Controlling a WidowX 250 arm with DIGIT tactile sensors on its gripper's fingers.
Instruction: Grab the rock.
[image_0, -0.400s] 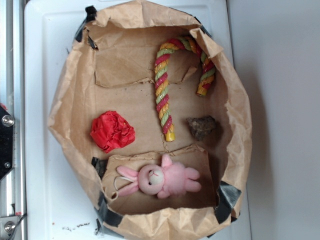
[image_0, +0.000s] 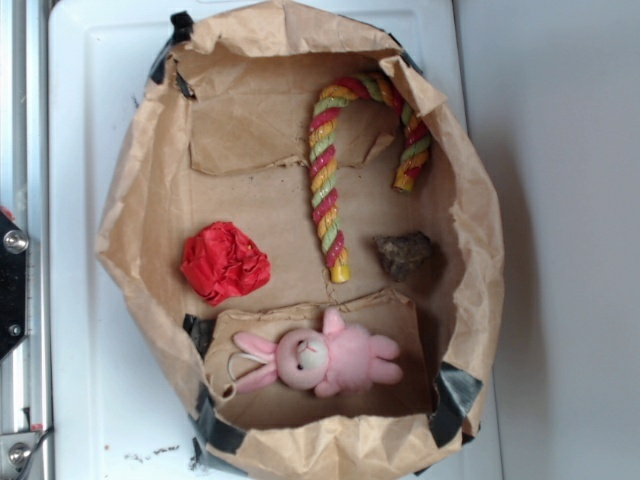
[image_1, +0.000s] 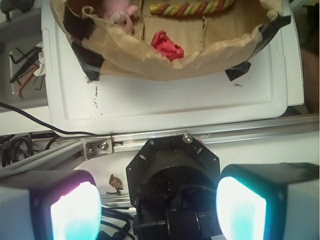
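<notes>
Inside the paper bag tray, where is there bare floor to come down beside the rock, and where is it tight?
Bare floor lies between the red paper ball and the candy cane rope, and inside the cane's hook. It is tight around the rock: cane foot on one side, bag wall on the other, pink bunny below.

From above I see open air over the rock (image_0: 404, 254), nothing covering it. Toward the candy-cane rope (image_0: 327, 190), whose straight end lies just beside the rock, only a narrow gap of bag floor stays bare. On the rock's far side the crumpled wall of the paper bag (image_0: 478, 240) rises close by. The cardboard flap (image_0: 400, 303) under the pink bunny (image_0: 325, 361) edges near the rock too.
</notes>
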